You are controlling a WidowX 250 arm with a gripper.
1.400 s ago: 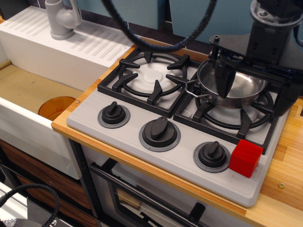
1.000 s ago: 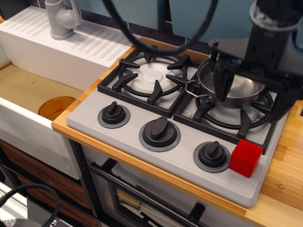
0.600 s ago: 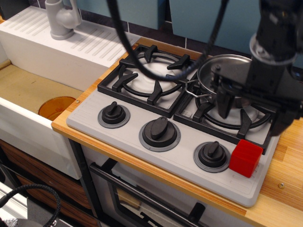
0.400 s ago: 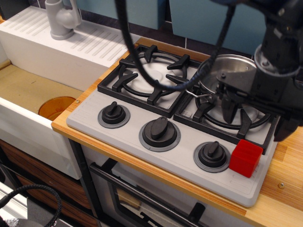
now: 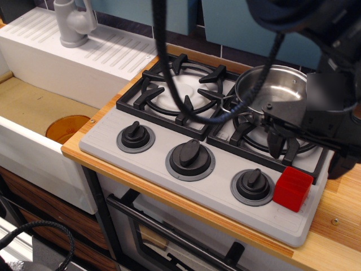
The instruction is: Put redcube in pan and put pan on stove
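The redcube (image 5: 293, 188) sits on the stove's (image 5: 217, 195) front right corner, right of the rightmost knob (image 5: 252, 185). The pan (image 5: 269, 89) stands empty on the right burner grate, its right part hidden by the arm. My gripper (image 5: 307, 153) is open and empty. It hangs over the front of the right grate, just behind and above the redcube. One dark fingertip (image 5: 274, 144) points down left of the cube's line; the other sits at the far right.
The left burner grate (image 5: 179, 90) is bare. Two more knobs (image 5: 135, 136) line the stove front. A white sink (image 5: 39, 116) with an orange drain disc and a faucet (image 5: 73, 22) lies left. A black cable (image 5: 163, 62) hangs over the stove. Wooden counter (image 5: 335, 220) lies right.
My gripper has moved from over the pan forward and down, toward the front right corner and the redcube. The pan and redcube have not moved.
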